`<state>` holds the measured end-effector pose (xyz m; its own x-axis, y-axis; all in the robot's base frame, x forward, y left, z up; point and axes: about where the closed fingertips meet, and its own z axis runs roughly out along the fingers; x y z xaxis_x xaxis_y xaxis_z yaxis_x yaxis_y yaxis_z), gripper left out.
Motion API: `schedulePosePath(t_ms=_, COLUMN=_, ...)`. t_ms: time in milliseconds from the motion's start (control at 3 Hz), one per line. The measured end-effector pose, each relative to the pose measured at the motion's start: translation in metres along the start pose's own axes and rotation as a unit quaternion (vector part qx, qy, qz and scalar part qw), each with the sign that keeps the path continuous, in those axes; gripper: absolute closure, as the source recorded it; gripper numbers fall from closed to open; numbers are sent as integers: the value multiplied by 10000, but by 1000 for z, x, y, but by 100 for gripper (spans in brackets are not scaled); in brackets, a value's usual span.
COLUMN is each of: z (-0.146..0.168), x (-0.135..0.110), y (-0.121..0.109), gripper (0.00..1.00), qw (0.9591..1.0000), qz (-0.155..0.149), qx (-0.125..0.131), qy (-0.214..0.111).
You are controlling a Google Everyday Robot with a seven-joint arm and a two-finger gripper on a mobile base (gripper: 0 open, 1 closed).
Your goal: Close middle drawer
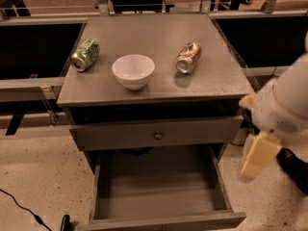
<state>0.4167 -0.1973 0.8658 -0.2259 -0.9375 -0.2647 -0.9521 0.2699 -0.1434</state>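
Speckled flooring [38, 177] is seen beneath a grey cabinet [159, 32]; the middle drawer [159, 196] is pulled far out. The gripper [257, 157] is held right of it, grip state indiscernible.

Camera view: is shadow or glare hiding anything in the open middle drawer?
Camera view: the middle drawer floor is evenly lit; only its rear, under the upper drawer front, falls into shadow. In the same view the gap below the tabletop is black. The hand, at the right edge beside the drawer, looks pale and bright.
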Motion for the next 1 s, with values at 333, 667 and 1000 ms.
schedulePosePath(t_ms=333, z=67, x=15, y=44, gripper=0, qw=9979, qz=196, qx=-456, qy=-405)
schedulePosePath(t_ms=667, z=83, x=24, y=61, gripper=0, qw=9970, qz=265, qx=-619, qy=-372)
schedulePosePath(t_ms=1000, z=79, x=22, y=58, gripper=0, qw=9973, qz=251, qx=-583, qy=-375)
